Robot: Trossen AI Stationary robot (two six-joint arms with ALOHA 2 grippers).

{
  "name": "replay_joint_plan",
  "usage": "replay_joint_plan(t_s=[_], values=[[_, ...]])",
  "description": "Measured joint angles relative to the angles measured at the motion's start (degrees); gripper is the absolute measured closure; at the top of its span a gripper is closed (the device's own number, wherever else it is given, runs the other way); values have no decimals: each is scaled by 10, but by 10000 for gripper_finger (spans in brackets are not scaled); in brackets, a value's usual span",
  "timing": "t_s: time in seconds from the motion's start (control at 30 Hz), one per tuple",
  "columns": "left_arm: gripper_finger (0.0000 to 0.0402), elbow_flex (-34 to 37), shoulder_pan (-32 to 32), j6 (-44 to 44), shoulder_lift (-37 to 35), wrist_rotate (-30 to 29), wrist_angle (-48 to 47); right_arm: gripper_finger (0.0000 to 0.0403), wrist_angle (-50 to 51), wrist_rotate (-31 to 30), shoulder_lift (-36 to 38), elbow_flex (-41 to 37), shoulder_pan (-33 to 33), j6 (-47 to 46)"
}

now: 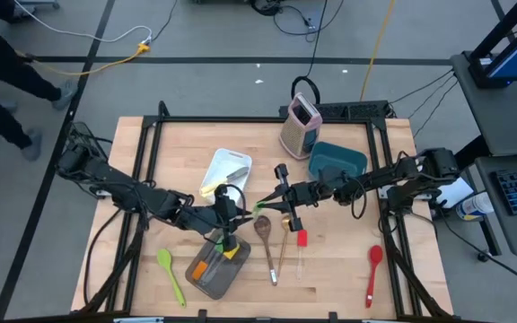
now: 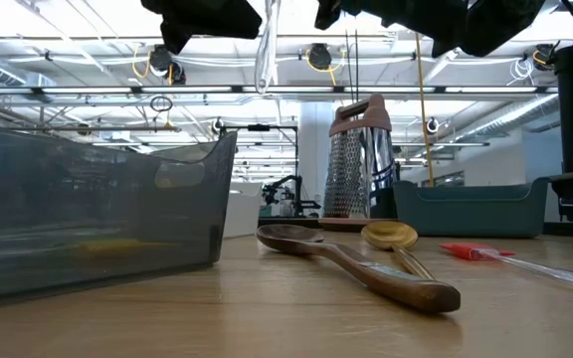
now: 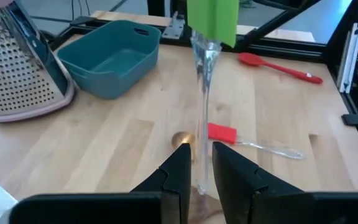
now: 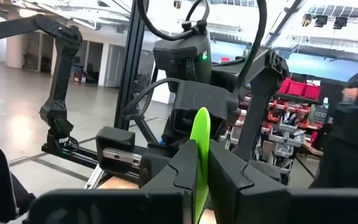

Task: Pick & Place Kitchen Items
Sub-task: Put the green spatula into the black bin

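Left end effector (image 3: 199, 163) partly open around the clear handle of a green spatula (image 3: 212, 18), held above the middle of the surface (image 1: 348, 269). Right end effector (image 4: 202, 163) pinched shut on the same spatula's green blade, so gripped at that end only. Beneath, lying flat: brown wooden spoon (image 1: 265, 235) beside gold spoon (image 1: 284, 242), red spatula (image 1: 302, 240) just right of them. Farther off, red spoon (image 1: 373, 269) near the right edge, second green spatula (image 1: 170, 274) at lower left. Orange spatula (image 1: 201, 267) inside the grey pan (image 1: 214, 283).
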State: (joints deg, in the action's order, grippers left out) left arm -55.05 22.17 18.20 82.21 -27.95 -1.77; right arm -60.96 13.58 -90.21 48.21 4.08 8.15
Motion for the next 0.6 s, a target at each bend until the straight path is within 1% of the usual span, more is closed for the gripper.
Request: replay_joint_plan(t_s=[0.17,0.27,0.37,0.43,0.5,0.6], values=[[330,0,0,-14,0,0,0,389,5,-1,0,0,0,0],[330,0,-2,-17,0,0,5,389,-9,-5,0,0,0,0],[329,0,-11,-31,0,3,16,389,-23,-30,0,0,0,0],[329,0,-18,-39,0,25,16,389,-19,-47,0,0,0,0],[329,0,-24,-43,0,46,18,389,-18,-48,0,0,0,0],[329,0,-34,-44,7,55,26,389,-24,-47,0,0,0,2]])
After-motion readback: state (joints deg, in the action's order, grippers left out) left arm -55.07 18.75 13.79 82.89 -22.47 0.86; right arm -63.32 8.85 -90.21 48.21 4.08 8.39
